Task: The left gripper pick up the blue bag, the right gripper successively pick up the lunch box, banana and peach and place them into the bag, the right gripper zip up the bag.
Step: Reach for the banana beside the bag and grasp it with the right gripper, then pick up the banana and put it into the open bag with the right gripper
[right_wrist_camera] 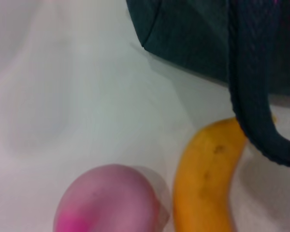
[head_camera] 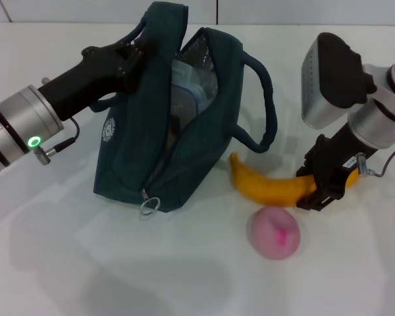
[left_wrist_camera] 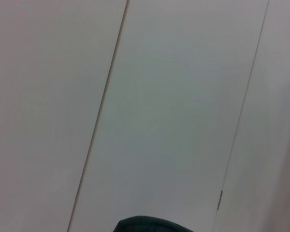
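I see the right gripper (head_camera: 326, 187) with jaws still wide open, closing on the banana (head_camera: 270, 187), which lies on the surface (head_camera: 184, 270) beside the peach (head_camera: 275, 232). Left gripper (head_camera: 135, 56) grasps the blue bag (head_camera: 151, 151) at its top, holding it open. Round white logo on bag, unreadable.

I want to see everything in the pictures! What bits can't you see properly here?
- Lunch box: head view shows only a pale bit inside the blue bag; the bag's walls hide the rest.
- Banana: its far end is covered by the right gripper.
- Peach: cut off by the right wrist view's edge.
- Left gripper: its fingers are buried in the bag's top.
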